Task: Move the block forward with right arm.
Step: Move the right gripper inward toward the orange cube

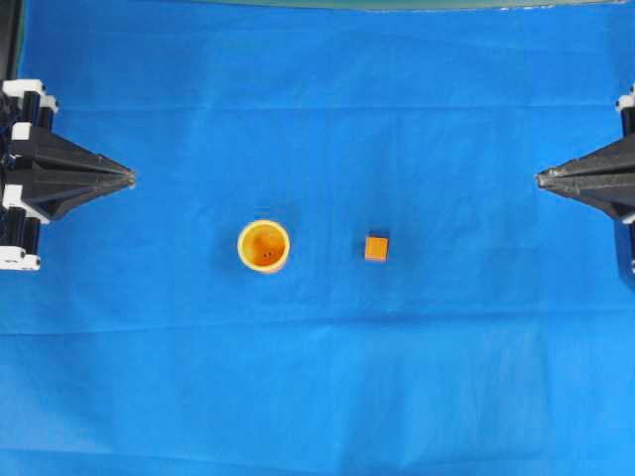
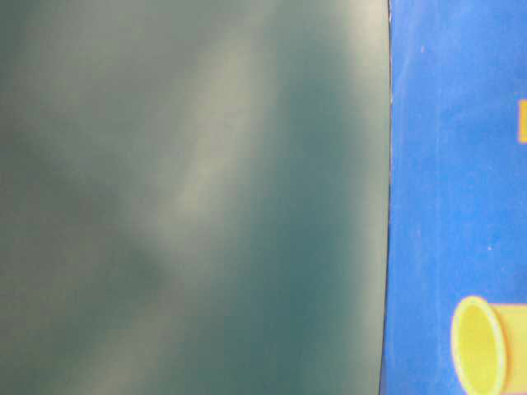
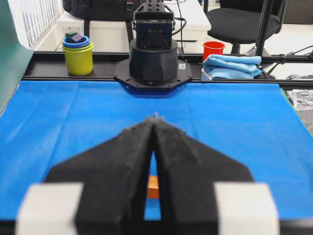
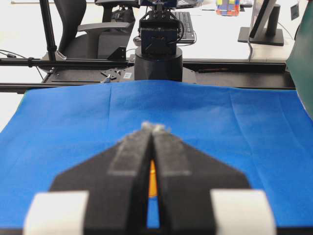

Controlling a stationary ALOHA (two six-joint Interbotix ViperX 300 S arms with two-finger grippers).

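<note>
so, block: small orange cube, the block [image 1: 376,247] sits on the blue cloth [image 1: 317,377] near the middle of the overhead view, a little right of centre, flat on one face and touched by nothing
block in the other views: a sliver of orange shows through the slit between the fingers in the left wrist view [image 3: 153,187]; in the table-level view only an orange edge shows at the right border [image 2: 522,121]
cup: round yellow-orange cup [image 1: 263,245] stands upright with its mouth up, left of the block and apart from it, about level with it
right arm pose: the right arm [image 1: 605,178] reaches in from the right edge, held high and level, pointing left toward the middle, well apart from the block
right gripper: the right gripper [image 1: 541,179] has its fingers pressed together into one point, holding nothing
left arm pose: the left arm [image 1: 40,178] mirrors it from the left edge, level, pointing right, well apart from the cup
left gripper: the left gripper [image 1: 129,178] has its tips meeting, nothing between them
far side, left wrist view: stacked cups [image 3: 78,54], a red cup [image 3: 213,49] and a folded blue towel [image 3: 230,66] lie beyond the cloth
</note>
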